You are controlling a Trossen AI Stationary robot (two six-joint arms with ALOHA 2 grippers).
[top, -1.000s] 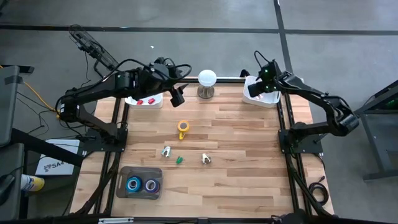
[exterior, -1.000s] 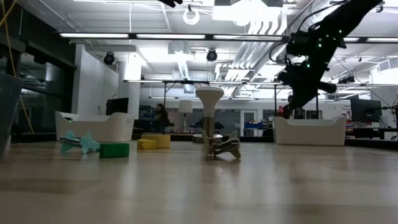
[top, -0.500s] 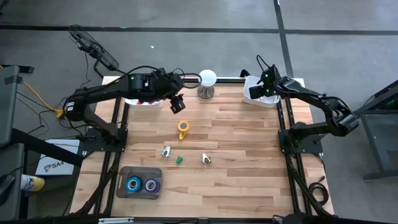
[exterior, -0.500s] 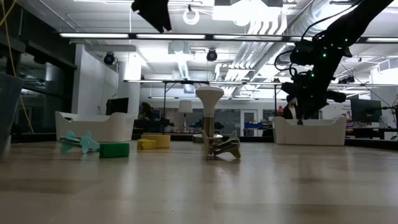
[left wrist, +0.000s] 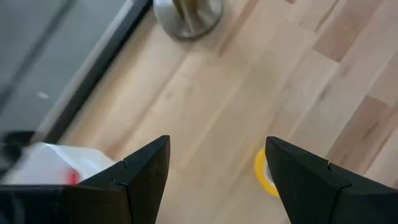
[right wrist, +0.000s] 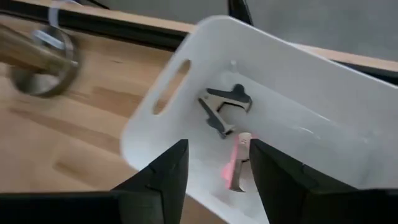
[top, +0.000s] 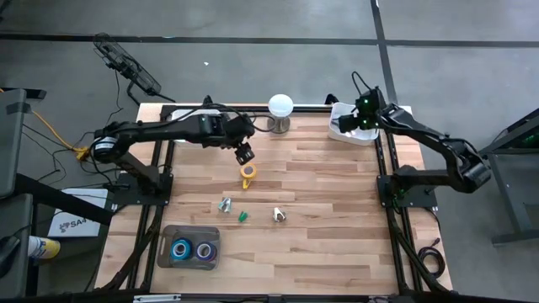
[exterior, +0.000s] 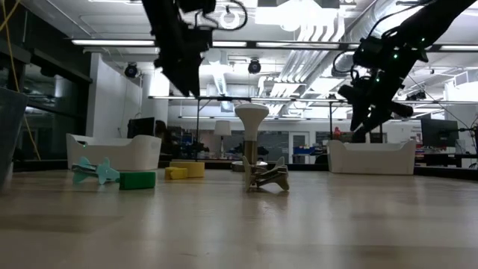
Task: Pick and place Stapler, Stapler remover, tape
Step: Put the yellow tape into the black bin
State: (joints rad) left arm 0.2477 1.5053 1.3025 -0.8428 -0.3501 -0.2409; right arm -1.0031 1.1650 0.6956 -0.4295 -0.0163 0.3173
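Two rolls of tape, one blue (top: 181, 249) and one purple (top: 205, 250), already lie in the dark grey tray (top: 165, 236) near the front left corner of the wooden surface (top: 337, 219). In the white bin (right wrist: 292, 74) at the back right corner, the right wrist view shows a dark claw-shaped staple remover (right wrist: 222, 107) and a pink one (right wrist: 235, 163) lying on its floor. A second white bin (top: 180, 140) at the back left edge holds something red, most likely staplers, but it is mostly hidden by the left arm.

Several things are still loose on the surface: a yellow-orange roll of tape (top: 247, 173) near the middle, a pale staple remover (top: 225, 204), a small green piece (top: 242, 216) just beside it, and another pale staple remover (top: 279, 215) more toward the right. A white lamp-like stand with a metal base (top: 280, 109) is at the back edge.

The left end effector (top: 243, 154) hangs above the surface just behind the yellow-orange roll, with its fingers spread wide and nothing between them; this roll seems its next target. The right end effector (right wrist: 214, 163) hovers over the white bin at the back right, fingers parted and empty, so the pink remover below it looks already released.

I judge the task a bit over half done, with about four pieces left.
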